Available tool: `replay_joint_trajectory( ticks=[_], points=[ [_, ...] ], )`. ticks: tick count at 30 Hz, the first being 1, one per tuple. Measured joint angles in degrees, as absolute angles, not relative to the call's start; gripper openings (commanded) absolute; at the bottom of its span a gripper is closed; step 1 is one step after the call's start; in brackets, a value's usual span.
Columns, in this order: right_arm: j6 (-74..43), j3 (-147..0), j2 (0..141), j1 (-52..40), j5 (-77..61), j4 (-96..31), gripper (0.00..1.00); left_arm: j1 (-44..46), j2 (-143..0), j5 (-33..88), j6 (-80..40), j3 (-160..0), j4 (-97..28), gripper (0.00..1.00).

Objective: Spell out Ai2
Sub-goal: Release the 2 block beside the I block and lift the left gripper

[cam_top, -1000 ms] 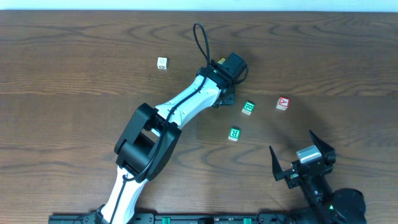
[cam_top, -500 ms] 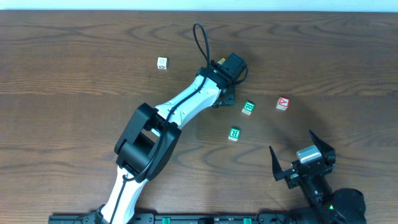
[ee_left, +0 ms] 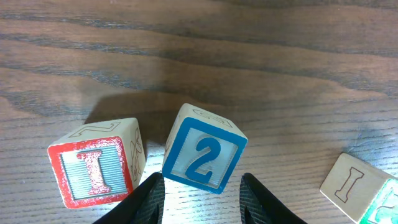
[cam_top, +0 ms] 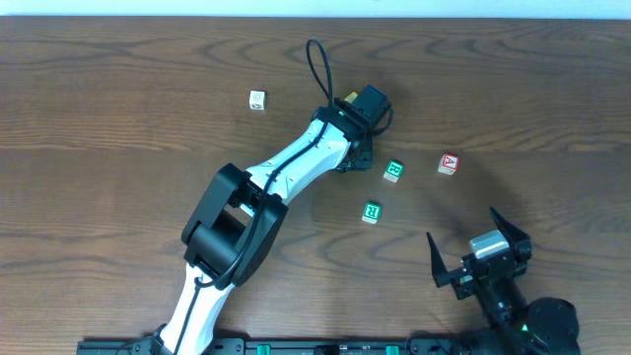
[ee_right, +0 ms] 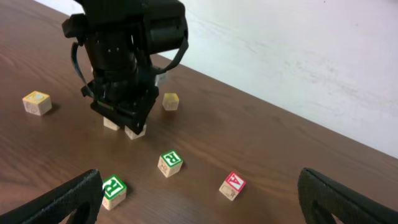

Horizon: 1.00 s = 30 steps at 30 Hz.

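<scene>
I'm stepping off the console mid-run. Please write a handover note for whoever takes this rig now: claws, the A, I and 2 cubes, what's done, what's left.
Left claw: down over the 2 cube, a finger on each side; grip unclear.
Right claw: open, empty, at the near right.
I cube: beside the 2 cube, with a small gap.
A cube: apart, beyond a green-lettered cube.
Done: I and 2 are together, the 2 askew.
Left: bring A in ahead of I and square the row.

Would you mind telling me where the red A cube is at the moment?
In the overhead view the red A cube sits alone right of centre, just right of a green-lettered cube, beyond the open right gripper.
</scene>
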State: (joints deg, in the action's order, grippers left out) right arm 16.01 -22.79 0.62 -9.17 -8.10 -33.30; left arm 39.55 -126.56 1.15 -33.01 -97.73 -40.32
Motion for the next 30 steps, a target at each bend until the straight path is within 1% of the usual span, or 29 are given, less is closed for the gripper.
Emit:
replay_joint_trajectory(
  ticks=[13, 19, 20, 23, 25, 27, 29, 30],
  points=[
    [16.0, -22.8, 0.6, -9.2, -8.1, -33.6, 0.99, 40.8, -126.6, 1.3, -32.4, -97.7, -40.6, 0.4],
    [16.0, -22.8, 0.6, -9.2, -8.1, -33.5, 0.99, 40.8, -126.5, 1.3, -30.9, -98.2, -44.8, 0.4],
    [16.0, -22.8, 0.6, -9.2, -8.1, -33.3, 0.99, 40.8, -126.2, 1.3, -30.8, -98.4, -45.3, 0.41],
    [12.9, -22.8, 0.6, -9.2, -9.2, -31.1, 0.99, 40.7, -123.5, 1.3, -30.2, -98.6, -47.3, 0.48],
    [8.3, -22.8, 0.6, -9.2, -9.8, -29.3, 0.99, 40.4, -120.3, 1.3, -29.9, -98.6, -48.1, 0.52],
    [2.6, -22.8, 0.6, -9.2, -10.4, -29.1, 0.99, 39.4, -115.3, 1.3, -29.6, -98.8, -49.0, 0.59],
    [-3.3, -22.8, 0.6, -9.2, -11.3, -29.6, 0.99, 37.6, -110.4, 1.3, -29.2, -99.4, -49.5, 0.62],
    [-6.0, -22.8, 0.6, -9.2, -12.2, -29.8, 0.99, 36.2, -107.8, 1.3, -28.5, -99.8, -49.8, 0.65]
  ],
)
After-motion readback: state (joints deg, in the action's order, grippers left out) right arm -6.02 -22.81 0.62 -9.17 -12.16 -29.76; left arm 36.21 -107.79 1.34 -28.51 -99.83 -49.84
